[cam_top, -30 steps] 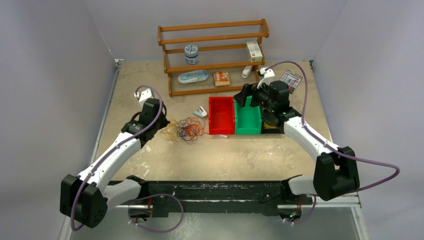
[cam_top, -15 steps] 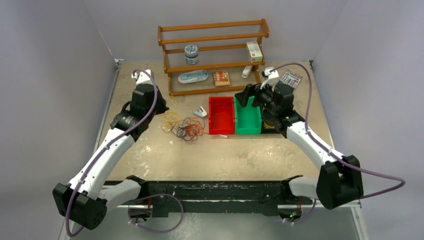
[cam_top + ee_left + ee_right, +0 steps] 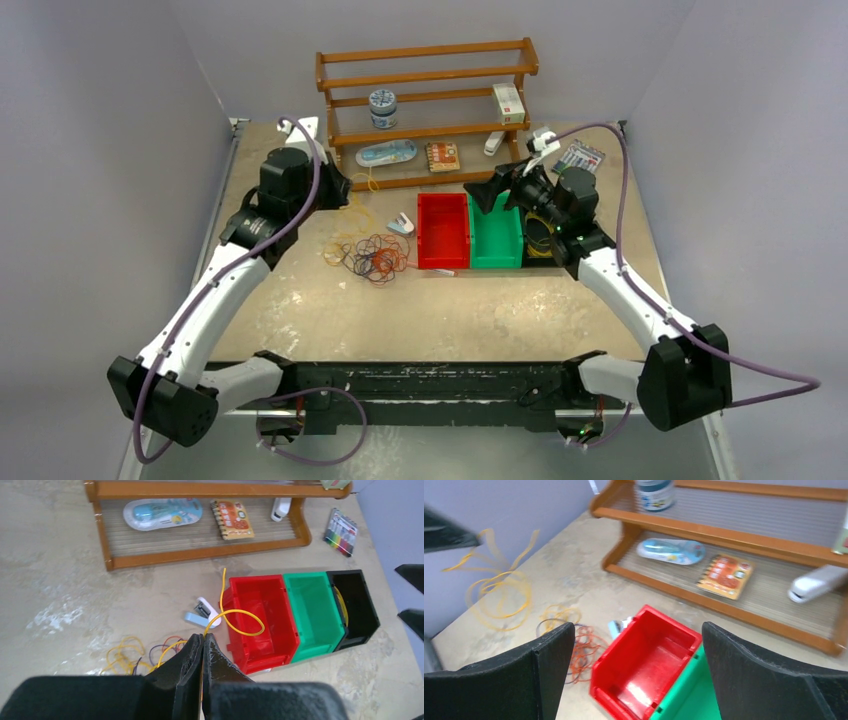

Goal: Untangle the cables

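Note:
The cables (image 3: 372,257) lie as a hand-sized tangle of orange-red, yellow and dark loops on the table, left of the red bin. My left gripper (image 3: 340,190) is raised above the table near the shelf's left foot and is shut on a yellow cable (image 3: 235,614), whose loop hangs out past the fingertips (image 3: 209,645). The tangle shows below it in the left wrist view (image 3: 131,653) and in the right wrist view (image 3: 579,652). My right gripper (image 3: 490,190) is open and empty above the green bin (image 3: 496,232).
A red bin (image 3: 443,230), the green bin and a black bin (image 3: 541,240) holding yellow cable stand in a row. A small white and blue stapler (image 3: 401,224) lies left of them. A wooden shelf (image 3: 430,110) stands behind, markers (image 3: 581,158) to its right.
My left gripper has lifted and moved toward the shelf, pulling a yellow cable up out of the tangle. My right gripper has risen above the bins.

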### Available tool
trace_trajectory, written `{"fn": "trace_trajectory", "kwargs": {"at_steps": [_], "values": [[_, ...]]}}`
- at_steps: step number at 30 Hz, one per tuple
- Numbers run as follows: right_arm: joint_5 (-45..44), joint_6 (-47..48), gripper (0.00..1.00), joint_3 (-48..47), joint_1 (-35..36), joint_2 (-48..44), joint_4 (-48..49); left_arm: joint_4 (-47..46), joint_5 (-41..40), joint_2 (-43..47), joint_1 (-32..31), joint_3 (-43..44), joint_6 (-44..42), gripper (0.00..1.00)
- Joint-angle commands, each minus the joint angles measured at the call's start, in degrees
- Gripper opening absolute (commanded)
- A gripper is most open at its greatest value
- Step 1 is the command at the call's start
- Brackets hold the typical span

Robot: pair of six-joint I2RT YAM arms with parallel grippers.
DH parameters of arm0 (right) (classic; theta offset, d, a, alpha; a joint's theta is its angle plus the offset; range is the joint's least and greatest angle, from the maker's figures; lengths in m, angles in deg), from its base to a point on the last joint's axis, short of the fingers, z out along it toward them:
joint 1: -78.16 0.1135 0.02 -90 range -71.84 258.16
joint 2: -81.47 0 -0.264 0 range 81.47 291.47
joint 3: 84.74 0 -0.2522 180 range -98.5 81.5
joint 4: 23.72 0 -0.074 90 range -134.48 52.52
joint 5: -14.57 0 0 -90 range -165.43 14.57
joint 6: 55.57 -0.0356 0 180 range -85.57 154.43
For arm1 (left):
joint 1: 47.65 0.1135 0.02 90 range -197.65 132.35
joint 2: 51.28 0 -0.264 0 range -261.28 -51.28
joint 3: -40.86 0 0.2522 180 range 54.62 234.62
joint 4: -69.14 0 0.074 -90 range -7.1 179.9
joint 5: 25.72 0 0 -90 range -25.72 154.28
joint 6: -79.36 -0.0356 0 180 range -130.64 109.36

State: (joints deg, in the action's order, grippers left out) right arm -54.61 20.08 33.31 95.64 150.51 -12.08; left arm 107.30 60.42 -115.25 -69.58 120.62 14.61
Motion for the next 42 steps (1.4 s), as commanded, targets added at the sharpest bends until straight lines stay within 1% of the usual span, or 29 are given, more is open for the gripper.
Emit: {"fn": "trace_trajectory", "kwargs": {"at_steps": [1, 3, 6, 9, 15, 20, 27, 28, 33, 34, 37, 38, 40, 42], "values": [[10.9, 3.5, 0.97, -3.7, 4.3, 0.1, 4.2, -6.3, 6.7, -2.9, -0.3, 3.6, -0.8, 0.00], [8.3, 7.5, 0.97, -6.4, 8.9, 1.4, 0.4, -7.5, 8.6, -4.4, -0.4, 4.3, -0.6, 0.00], [9.3, 9.0, 0.95, -8.8, 12.4, 2.9, 0.6, -8.3, 10.7, -6.6, -0.8, 5.3, -1.1, 0.00], [11.4, 9.0, 0.91, -10.4, 13.6, 3.9, 2.1, -9.4, 12.4, -7.7, -1.2, 5.2, -1.7, 0.00], [12.2, 9.0, 0.83, -14.4, 14.6, 8.6, 3.0, -11.9, 15.8, -8.7, -1.8, 3.9, -1.2, 0.00], [11.9, 8.3, 0.78, -16.8, 15.7, 13.0, 3.6, -11.9, 16.4, -8.7, -2.1, 3.8, -1.3, 0.00], [10.1, 6.6, 0.68, -18.4, 17.0, 18.0, 5.8, -11.9, 17.0, -8.1, -2.2, 3.6, -1.4, 0.00], [9.7, 6.6, 0.66, -18.7, 17.1, 18.5, 5.9, -11.8, 17.0, -7.8, -2.2, 3.5, -1.5, 0.00], [6.7, 7.5, 0.42, -19.3, 17.1, 19.3, 5.2, -11.2, 16.7, -7.3, -2.2, 3.3, -1.8, 0.00], [6.2, 7.8, 0.36, -19.3, 17.1, 19.2, 4.9, -11.2, 16.6, -7.1, -2.2, 3.2, -1.7, 0.00], [4.6, 8.6, 0.14, -19.6, 17.1, 18.7, 3.6, -11.5, 16.6, -6.7, -2.2, 2.9, -1.7, 0.00], [4.1, 9.0, 0.08, -19.9, 17.1, 18.5, 3.0, -11.6, 16.6, -6.5, -2.2, 2.6, -1.7, 0.00], [3.2, 10.2, 0.01, -20.4, 17.1, 17.7, 1.6, -11.9, 16.6, -6.1, -2.2, 2.3, -1.6, 0.00], [2.1, 10.6, 0.00, -20.5, 17.1, 16.6, 0.9, -12.2, 16.7, -5.7, -2.2, 1.8, -1.5, 0.00]]}}
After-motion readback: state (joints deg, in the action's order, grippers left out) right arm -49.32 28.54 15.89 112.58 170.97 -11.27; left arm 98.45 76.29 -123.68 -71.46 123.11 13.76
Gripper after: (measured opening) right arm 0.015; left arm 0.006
